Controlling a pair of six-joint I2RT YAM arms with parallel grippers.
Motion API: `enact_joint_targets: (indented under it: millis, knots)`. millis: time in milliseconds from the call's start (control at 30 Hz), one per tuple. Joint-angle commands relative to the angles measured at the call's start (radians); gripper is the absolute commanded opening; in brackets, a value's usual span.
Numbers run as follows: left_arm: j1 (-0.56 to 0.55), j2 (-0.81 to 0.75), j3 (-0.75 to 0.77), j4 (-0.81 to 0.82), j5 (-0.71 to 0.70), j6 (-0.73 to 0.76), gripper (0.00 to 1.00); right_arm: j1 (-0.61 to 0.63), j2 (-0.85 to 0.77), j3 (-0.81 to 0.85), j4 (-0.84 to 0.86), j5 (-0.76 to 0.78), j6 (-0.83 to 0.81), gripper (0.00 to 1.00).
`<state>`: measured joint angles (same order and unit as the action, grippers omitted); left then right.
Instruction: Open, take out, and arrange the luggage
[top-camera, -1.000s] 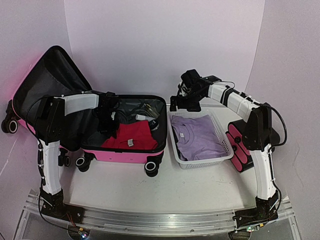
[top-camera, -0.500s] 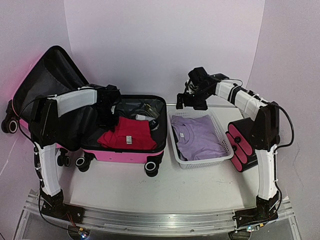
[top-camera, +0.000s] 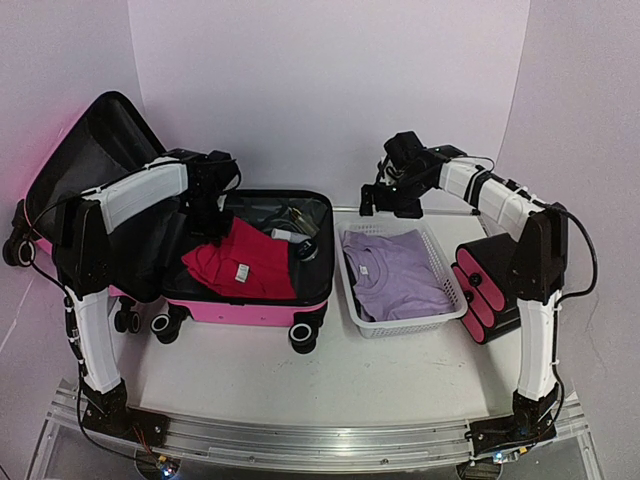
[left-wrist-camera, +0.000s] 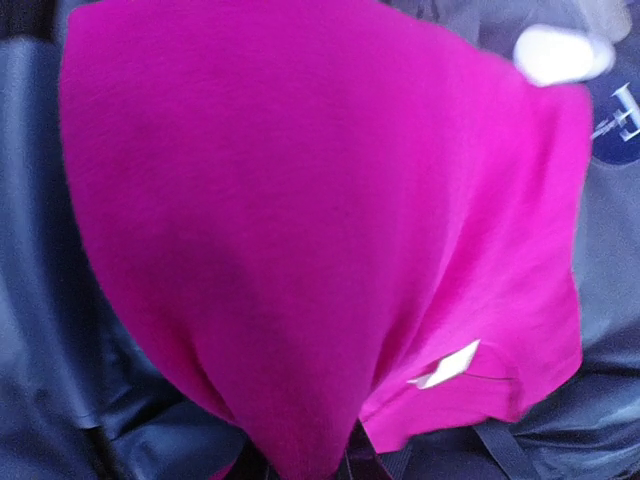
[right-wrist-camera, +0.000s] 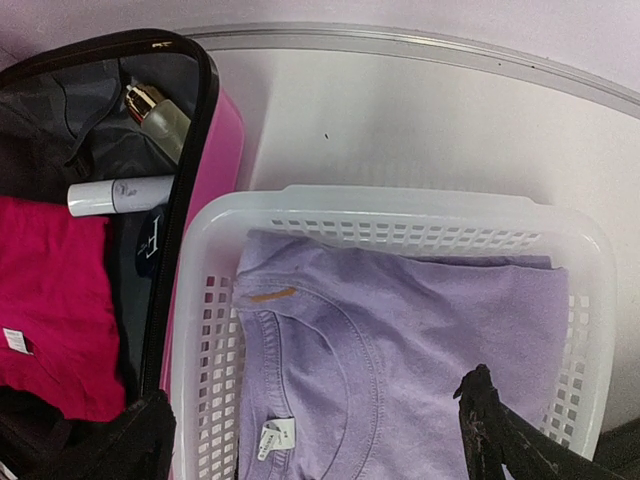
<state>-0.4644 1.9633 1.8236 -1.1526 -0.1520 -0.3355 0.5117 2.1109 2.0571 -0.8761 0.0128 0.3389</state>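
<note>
The pink luggage (top-camera: 245, 308) lies open on the table, its black-lined lid (top-camera: 95, 160) leaning back at the left. My left gripper (top-camera: 211, 207) is shut on a red shirt (top-camera: 240, 262) and holds it up over the open luggage; the cloth hangs below it. The left wrist view is almost filled by the shirt (left-wrist-camera: 300, 220), with the left gripper's tips (left-wrist-camera: 312, 468) barely showing at the bottom. My right gripper (top-camera: 391, 201) hovers open over the far rim of the white basket (top-camera: 410, 325). Nothing is between its fingers (right-wrist-camera: 500, 430).
A folded purple shirt (right-wrist-camera: 420, 330) lies in the basket (right-wrist-camera: 400, 205). A white tube (right-wrist-camera: 120, 193), a gold-capped bottle (right-wrist-camera: 160, 110) and dark items remain in the luggage (right-wrist-camera: 215, 160). Black cases with pink ends (top-camera: 480, 290) are stacked right of the basket.
My left gripper has risen and drawn the red shirt up and to the left, out of its folded lie. My right gripper has shifted a little to the right and back, still open.
</note>
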Motion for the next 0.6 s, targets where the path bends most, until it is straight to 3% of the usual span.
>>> enact_joint_targets:
  millis: [0, 267, 567]
  knots:
    - [-0.019, -0.069, 0.163, -0.092, -0.112, 0.067, 0.00, -0.007, -0.096, -0.009, 0.037, -0.003, -0.029, 0.98]
    - [-0.105, -0.108, 0.296, -0.186, -0.272, 0.217, 0.00, -0.028, -0.139, 0.002, 0.036, -0.038, -0.089, 0.98]
    - [-0.304, -0.165, 0.387, -0.217, -0.500, 0.421, 0.00, -0.062, -0.242, -0.056, 0.031, -0.101, -0.186, 0.98]
